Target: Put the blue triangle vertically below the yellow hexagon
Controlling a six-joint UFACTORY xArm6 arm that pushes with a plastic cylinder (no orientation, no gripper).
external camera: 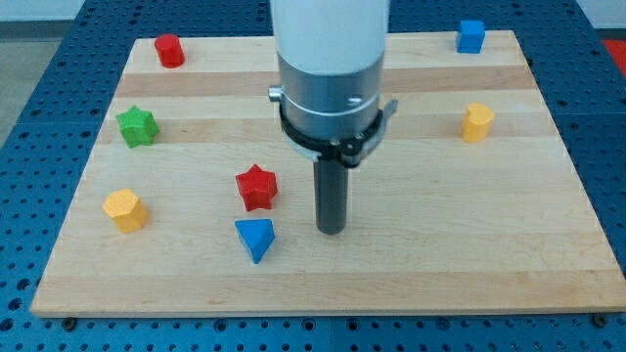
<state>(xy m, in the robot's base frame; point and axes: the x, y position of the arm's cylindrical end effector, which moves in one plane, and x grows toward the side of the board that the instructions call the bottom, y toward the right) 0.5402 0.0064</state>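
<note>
Blue triangle (pixel 255 238): view's lower centre. My tip (pixel 332 230): just right of triangle, apart; bare rod, no pincer, nothing gripped. Yellow hexagon (pixel 125 209), shape probable: left of triangle. Tip placement suits leftward push.

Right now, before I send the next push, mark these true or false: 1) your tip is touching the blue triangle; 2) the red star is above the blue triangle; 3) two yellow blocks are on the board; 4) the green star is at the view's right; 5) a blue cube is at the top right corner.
1) False: my tip stands apart from the blue triangle, on its right.
2) True: the red star lies just above it.
3) True: a yellow block on the left, another on the right.
4) False: the green star is on the left.
5) True: blue cube.
</note>
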